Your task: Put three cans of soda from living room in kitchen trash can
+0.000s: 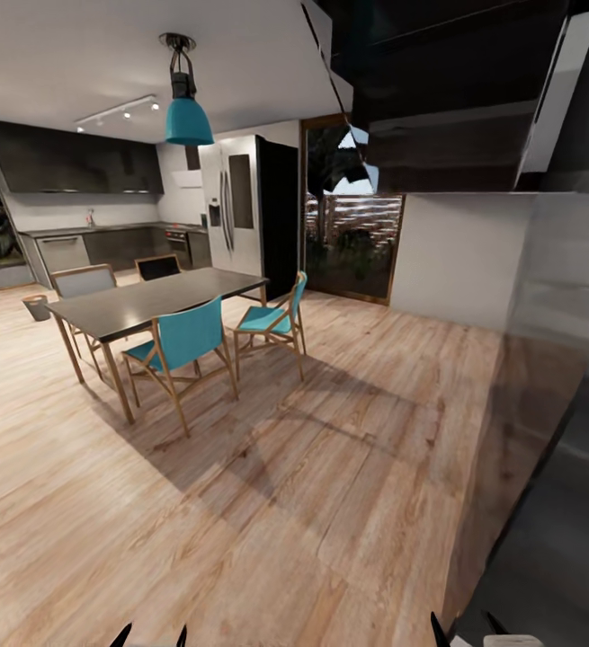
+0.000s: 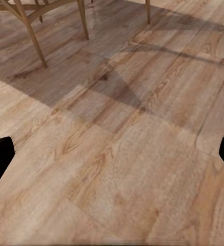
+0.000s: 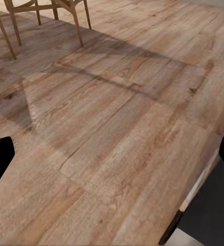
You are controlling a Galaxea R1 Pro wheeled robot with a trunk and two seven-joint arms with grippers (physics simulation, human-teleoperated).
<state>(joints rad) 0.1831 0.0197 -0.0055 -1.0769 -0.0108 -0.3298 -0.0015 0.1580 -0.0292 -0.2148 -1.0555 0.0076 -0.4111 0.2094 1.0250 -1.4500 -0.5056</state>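
The kitchen's dark cabinets and counter line the far left wall. Beside them, the small grey tash can stands on the pale wood floor, far from me. The cans of soda and the living room are out of view. My left gripper pokes in at the lower edge of the head view. In its wrist view the left gripper is open over bare planks with nothing between its fingers. My right gripper sits low at the right. It is also open and empty in its own view.
A dark dining table with teal chairs stands between me and the tash can. A steel fridge and a glass door are behind it. A glossy dark cabinet crowds my right side, its base close to the right gripper.
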